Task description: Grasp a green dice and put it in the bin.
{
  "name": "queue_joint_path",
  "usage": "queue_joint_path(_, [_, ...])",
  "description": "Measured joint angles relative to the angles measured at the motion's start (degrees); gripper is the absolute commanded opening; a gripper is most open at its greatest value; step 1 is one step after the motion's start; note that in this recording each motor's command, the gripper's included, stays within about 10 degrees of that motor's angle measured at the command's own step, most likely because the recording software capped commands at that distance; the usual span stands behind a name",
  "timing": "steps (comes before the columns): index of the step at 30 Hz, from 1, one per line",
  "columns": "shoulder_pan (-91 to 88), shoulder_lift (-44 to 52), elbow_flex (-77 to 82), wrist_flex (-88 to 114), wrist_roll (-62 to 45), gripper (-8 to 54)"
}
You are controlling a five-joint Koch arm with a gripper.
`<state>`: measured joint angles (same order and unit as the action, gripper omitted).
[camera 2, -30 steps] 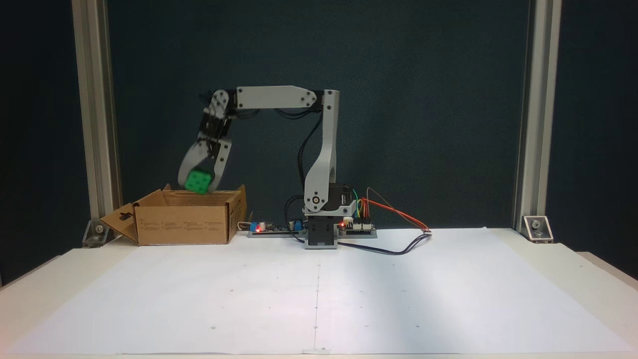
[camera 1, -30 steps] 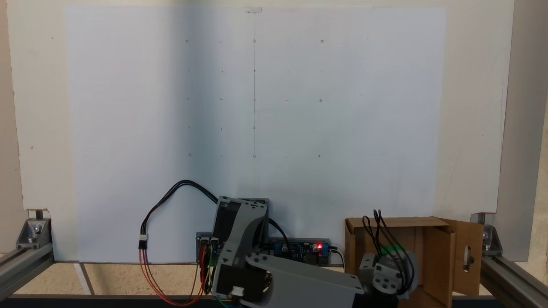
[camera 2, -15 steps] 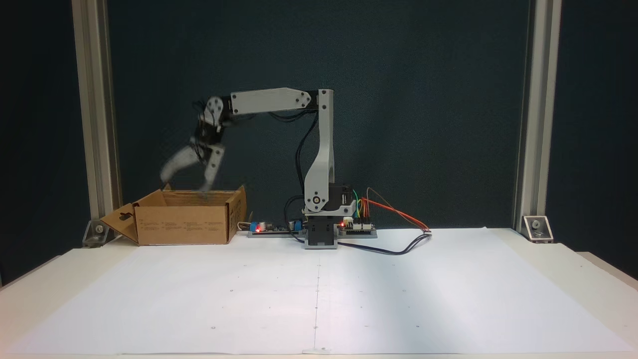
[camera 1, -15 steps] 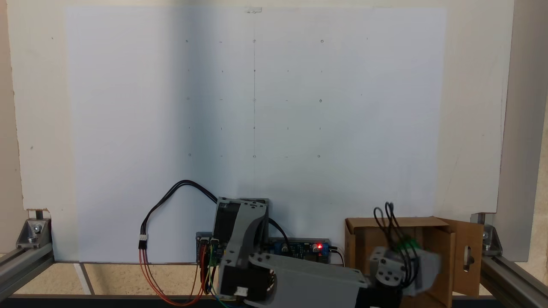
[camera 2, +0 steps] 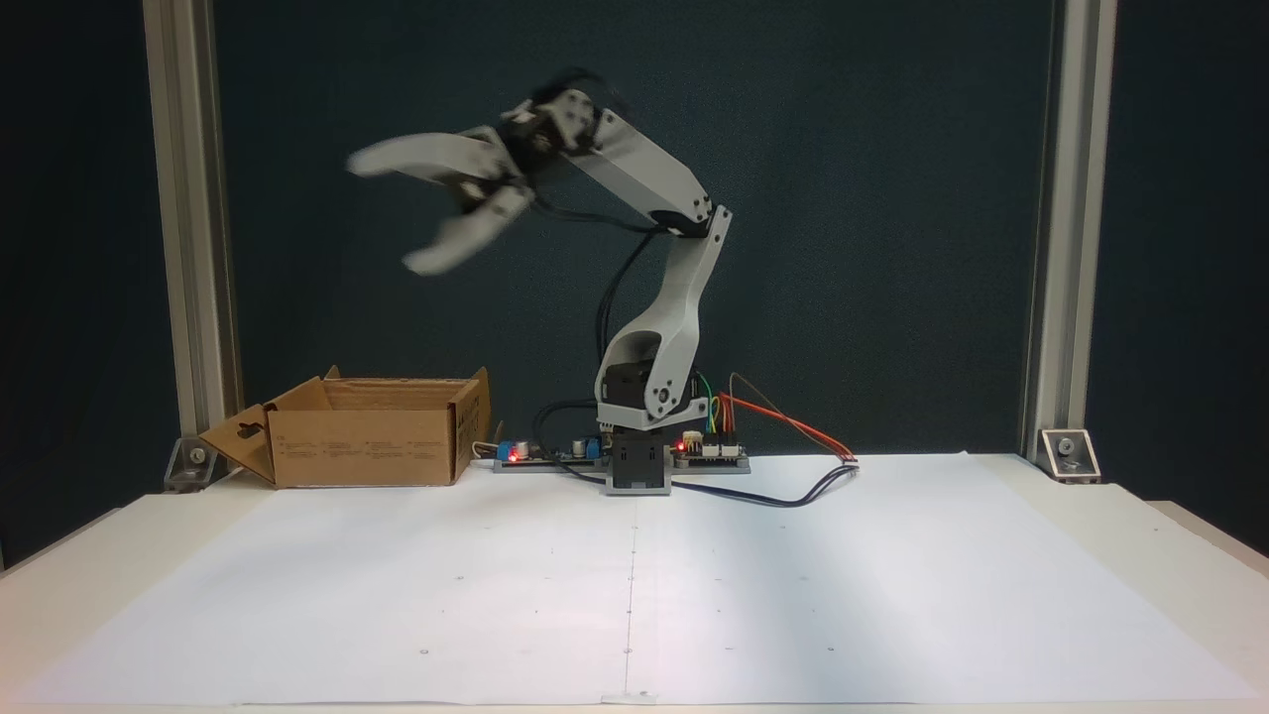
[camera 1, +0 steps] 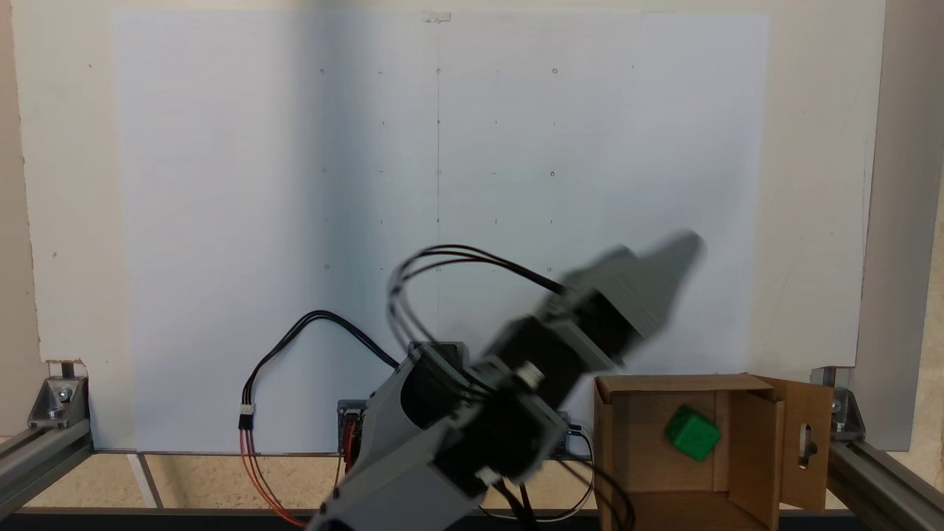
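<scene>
Well below the spread, empty fingers [camera 2: 436, 253] of the grey gripper [camera 2: 392, 213], the small bright green dice [camera 1: 692, 433] is seen lying inside the brown cardboard box bin [camera 1: 756, 457]. The placing appears done; only retreat is judged left.

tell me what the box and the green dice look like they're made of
The bin: brown corrugated cardboard, matte, with folded flaps and a slot cut in one flap. The green dice lying inside it: probably moulded plastic or foam, judging by its even bright colour and rounded edges; which of the two cannot be told.
</scene>
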<state>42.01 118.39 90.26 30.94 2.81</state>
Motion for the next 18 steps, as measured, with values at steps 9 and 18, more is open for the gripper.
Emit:
queue_joint_path(9, [-36.91, 0.53, 13.62, -4.22, 0.0, 44.0])
queue_joint_path(18, [-42.8, 10.63, 31.82, -28.21, 0.09, 44.3])
